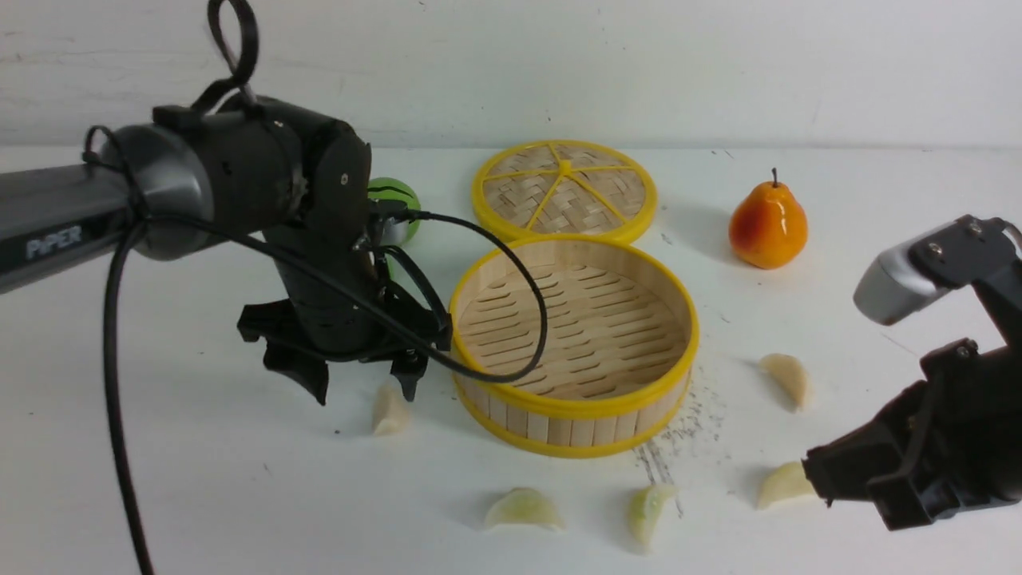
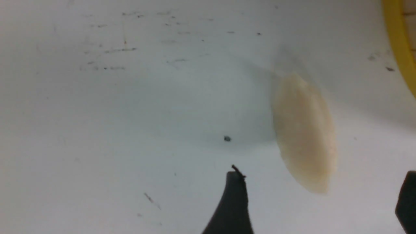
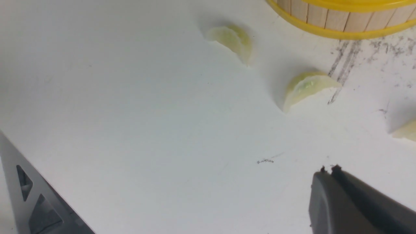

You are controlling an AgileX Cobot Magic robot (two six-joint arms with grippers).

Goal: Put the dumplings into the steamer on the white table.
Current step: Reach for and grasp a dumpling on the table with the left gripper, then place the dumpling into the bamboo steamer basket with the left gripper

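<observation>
Cream, glossy dumpling [image 1: 390,411] looks light and slippery; your wide-open left gripper [image 1: 365,396] should pinch across its fat middle.

Bright, even light; blurry wrist views

The steamer [image 1: 575,411] sits mid-tabletop [image 1: 200,479], its lid [image 1: 564,190] just behind it. A pear [image 1: 767,225] stands back right, a ball [image 1: 397,196] back left (partly behind the left arm). One dumpling [image 1: 390,411] lies left of the steamer below the left tool [image 1: 363,387], a second dumpling [image 1: 523,509] and third dumpling [image 1: 648,511] before it, a fourth dumpling [image 1: 786,377] right of it, and a fifth dumpling [image 1: 784,483] nearer, by the right tool [image 1: 814,479].
</observation>
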